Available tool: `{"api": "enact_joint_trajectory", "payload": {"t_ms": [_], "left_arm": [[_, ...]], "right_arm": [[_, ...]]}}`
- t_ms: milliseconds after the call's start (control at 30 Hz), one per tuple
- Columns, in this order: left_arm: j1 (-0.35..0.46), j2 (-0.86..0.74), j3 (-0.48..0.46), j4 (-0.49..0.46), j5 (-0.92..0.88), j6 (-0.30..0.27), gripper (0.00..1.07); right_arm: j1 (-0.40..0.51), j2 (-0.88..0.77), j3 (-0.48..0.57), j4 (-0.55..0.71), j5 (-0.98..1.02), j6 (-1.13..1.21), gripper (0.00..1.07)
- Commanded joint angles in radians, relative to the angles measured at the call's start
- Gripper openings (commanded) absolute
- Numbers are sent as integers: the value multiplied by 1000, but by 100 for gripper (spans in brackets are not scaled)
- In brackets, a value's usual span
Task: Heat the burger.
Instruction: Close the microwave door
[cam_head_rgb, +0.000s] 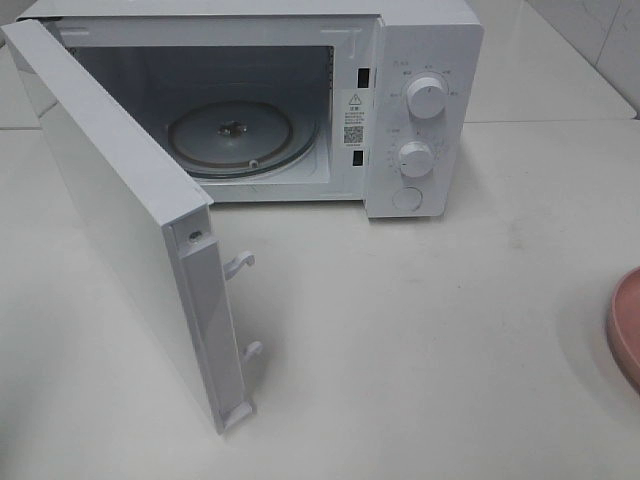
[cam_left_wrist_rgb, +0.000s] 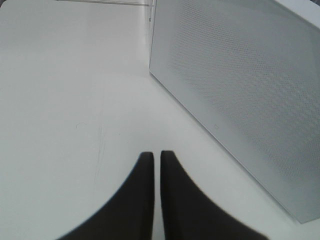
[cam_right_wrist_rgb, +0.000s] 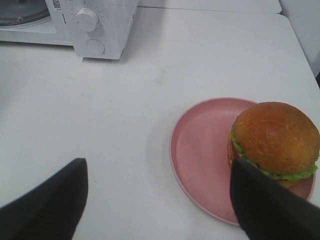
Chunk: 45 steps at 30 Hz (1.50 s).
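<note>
Microwave (cam_head_rgb: 300, 110) door open, the burger (cam_right_wrist_rgb: 275, 142) sits on a pink plate (cam_right_wrist_rgb: 200, 150) well apart from it; right tool (cam_right_wrist_rgb: 160, 200) spread wide may crush the bun, left tool (cam_left_wrist_rgb: 156, 195) pinched empty

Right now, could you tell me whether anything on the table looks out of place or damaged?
Nothing looks spilled or broken. The microwave door stands wide open with its turntable bare. The burger sits off-centre on the pink plate, near one rim, and the plate lies partly outside the overhead view.
</note>
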Motion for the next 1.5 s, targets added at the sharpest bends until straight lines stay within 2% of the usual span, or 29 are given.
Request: {"api": "enact_joint_trajectory", "payload": {"t_ms": [33, 133, 200, 233, 300, 400, 433, 467, 567, 867, 1067, 1100, 1167, 1200, 1233, 1300, 1333, 1367, 1400, 1433, 1467, 1500], "left_arm": [[1, 50, 27, -15, -142, 13, 0], [1, 53, 43, -21, -183, 21, 0], [1, 64, 101, -53, -302, 67, 0], [1, 64, 101, -53, -302, 67, 0], [1, 65, 199, -124, -496, 158, 0], [1, 65, 225, -141, -536, 177, 0], [1, 65, 269, -173, -631, 206, 0], [1, 65, 312, -197, -717, 210, 0], [1, 65, 351, -198, -805, 210, 0], [1, 118, 365, -165, -896, 210, 0], [1, 288, 365, -137, -994, 188, 0], [1, 341, 365, -120, -1028, 152, 0], [-3, 359, 365, -106, -1045, 130, 0], [-30, 401, 365, -49, -1094, 82, 0], [-30, 401, 365, -49, -1094, 82, 0], [-88, 460, 365, 84, -1162, 31, 0], [-88, 460, 365, 84, -1162, 31, 0], [-127, 499, 365, 165, -1197, -12, 0], [-127, 499, 365, 165, -1197, -12, 0], [-139, 523, 365, 186, -1212, -31, 0], [-162, 574, 365, 229, -1260, -77, 0], [-162, 574, 365, 229, -1260, -77, 0]], "right_arm": [[-8, -26, 2, 3, -4, -8, 75], [-8, -26, 2, 3, -4, -8, 75], [-8, -26, 2, 3, -4, -8, 75], [-8, -26, 2, 3, -4, -8, 75], [-8, -26, 2, 3, -4, -8, 75], [-8, -26, 2, 3, -4, -8, 75], [-8, -26, 2, 3, -4, -8, 75], [-8, -26, 2, 3, -4, -8, 75], [-8, -26, 2, 3, -4, -8, 75], [-8, -26, 2, 3, -4, -8, 75], [-8, -26, 2, 3, -4, -8, 75], [-8, -26, 2, 3, -4, -8, 75], [-8, -26, 2, 3, -4, -8, 75], [-8, -26, 2, 3, -4, -8, 75], [-8, -26, 2, 3, -4, -8, 75], [-8, -26, 2, 3, -4, -8, 75], [-8, -26, 2, 3, -4, -8, 75], [-8, -26, 2, 3, -4, -8, 75], [-8, -26, 2, 3, -4, -8, 75], [-8, -26, 2, 3, -4, -8, 75], [-8, -26, 2, 3, -4, -8, 75], [-8, -26, 2, 3, -4, -8, 75]]}}
